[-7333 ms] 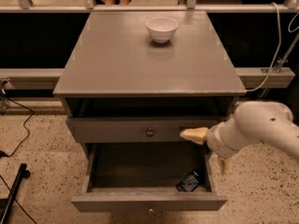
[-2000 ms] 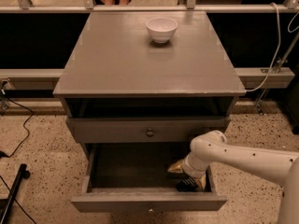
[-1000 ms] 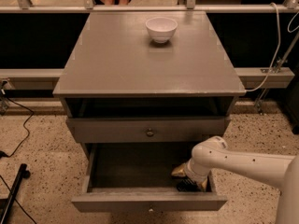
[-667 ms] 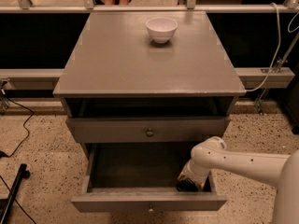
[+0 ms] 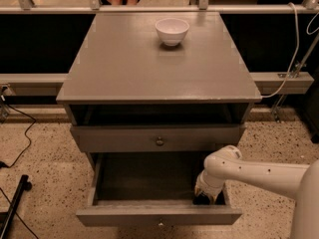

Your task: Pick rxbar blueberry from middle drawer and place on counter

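The middle drawer is pulled open at the bottom of the grey cabinet. My gripper reaches down into its right front corner, with the white arm coming in from the right. The rxbar blueberry is almost wholly hidden under the gripper; only a dark patch shows at the gripper's tip, and I cannot tell whether it is the bar or shadow. The counter is the flat grey top above.
A white bowl stands at the back middle of the counter. A shut drawer front with a round brass knob sits just above the open drawer. Cables lie on the speckled floor at left. A rail runs behind the cabinet.
My gripper has sunk lower into the drawer's right front corner, over the spot where the dark bar lay. The bar no longer shows plainly.
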Available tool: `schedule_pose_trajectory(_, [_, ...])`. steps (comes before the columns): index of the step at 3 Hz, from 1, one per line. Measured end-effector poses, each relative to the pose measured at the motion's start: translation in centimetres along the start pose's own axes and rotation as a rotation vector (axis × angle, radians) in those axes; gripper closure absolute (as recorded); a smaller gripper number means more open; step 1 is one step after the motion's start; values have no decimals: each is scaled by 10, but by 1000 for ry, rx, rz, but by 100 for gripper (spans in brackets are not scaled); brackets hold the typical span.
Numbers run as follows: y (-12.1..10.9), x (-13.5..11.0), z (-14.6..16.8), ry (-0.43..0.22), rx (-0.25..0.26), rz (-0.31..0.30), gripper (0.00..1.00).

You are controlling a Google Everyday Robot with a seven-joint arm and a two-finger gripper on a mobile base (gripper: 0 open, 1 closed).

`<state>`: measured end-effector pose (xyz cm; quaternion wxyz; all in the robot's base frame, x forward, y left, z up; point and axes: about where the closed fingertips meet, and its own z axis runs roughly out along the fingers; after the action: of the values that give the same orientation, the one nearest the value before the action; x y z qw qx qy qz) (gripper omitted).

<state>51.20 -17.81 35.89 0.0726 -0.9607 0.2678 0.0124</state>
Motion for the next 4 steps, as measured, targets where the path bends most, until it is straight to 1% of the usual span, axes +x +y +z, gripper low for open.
schedule_pose_trajectory(1, [0, 0, -1, -1, 4, 0, 100])
schedule_pose_trajectory(2, [-6, -2, -22, -34, 95, -12, 100])
schedule_pose_trajectory(3, [-10, -5, -71, -99, 276, 25, 100])
schedule_pose_trajectory(4, [-5, -18, -133, -151, 454, -53, 100])
